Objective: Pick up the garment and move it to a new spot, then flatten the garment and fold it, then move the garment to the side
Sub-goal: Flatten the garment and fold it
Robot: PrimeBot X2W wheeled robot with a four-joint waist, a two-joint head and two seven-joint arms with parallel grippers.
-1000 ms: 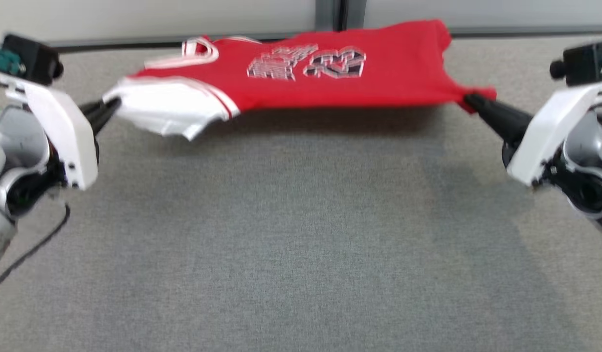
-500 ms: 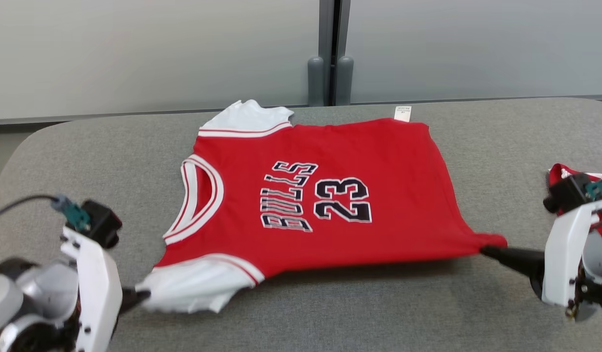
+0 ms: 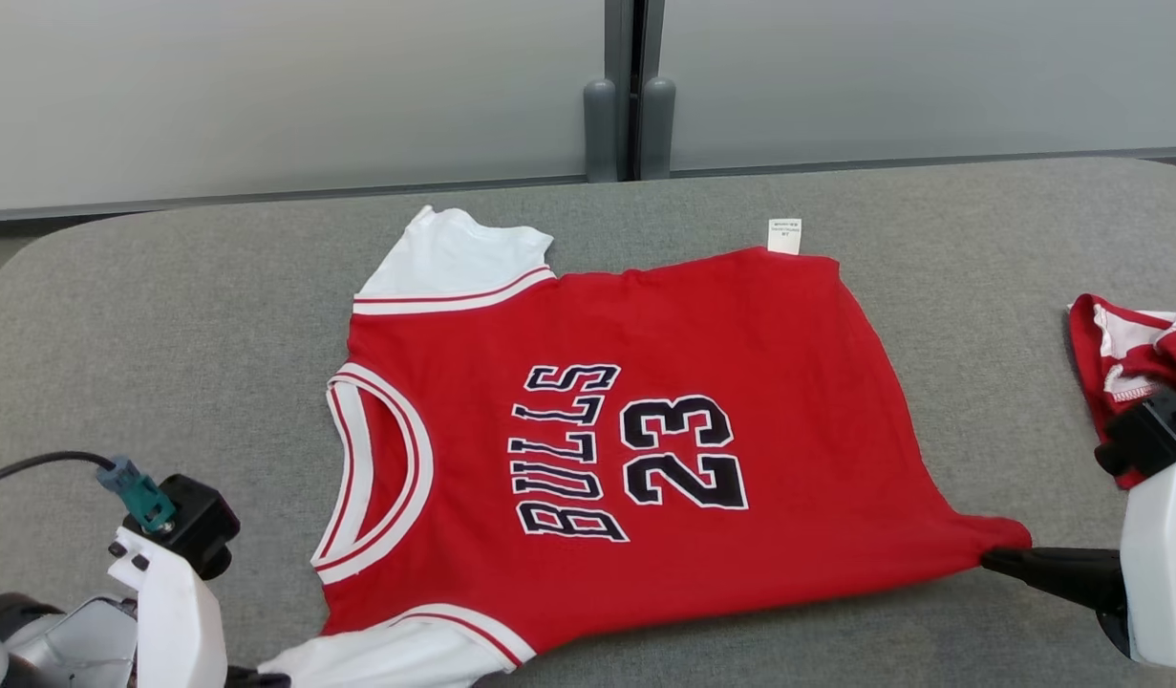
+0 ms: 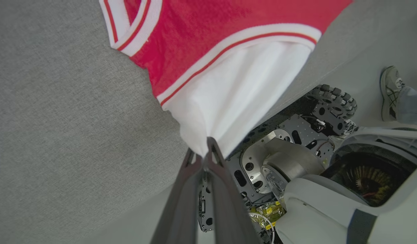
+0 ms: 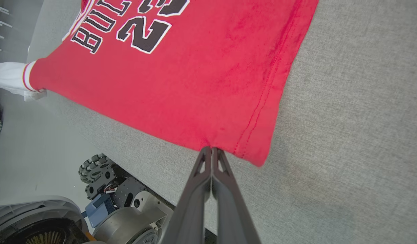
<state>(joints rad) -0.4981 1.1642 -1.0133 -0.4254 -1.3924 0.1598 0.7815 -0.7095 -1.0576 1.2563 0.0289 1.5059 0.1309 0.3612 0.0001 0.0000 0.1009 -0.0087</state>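
Jersey (image 3: 645, 430): red with white sleeves, "BULLS 23" face up. It is spread nearly flat mid-table, collar toward the robot's left and hem toward its right.
Table (image 3: 167, 315): grey fabric top. The jersey's near edge lies close to the front edge.
Left gripper (image 4: 205, 150): fingers closed tight on the tip of the near white sleeve. The sleeve is pulled to a point and reaches past the table's front edge, above the robot's base.
Right gripper (image 5: 211, 149): fingers pinched together on the near hem corner, with red cloth puckered at the tips, low over the table.
Near edge: runs taut between the two grips. It may sit slightly off the table by the right corner, but this is hard to judge.
Far sleeve (image 3: 454, 258): white, flat on the table.
Tag (image 3: 784, 235): small and white, sticking out from the far edge near the hem.
Pile (image 3: 1122, 344): another red-and-white garment, crumpled at the table's right end, well apart from the jersey.
Shoe (image 4: 389, 89): a person's pale trainer on the floor, beyond the base wheel (image 4: 333, 101).
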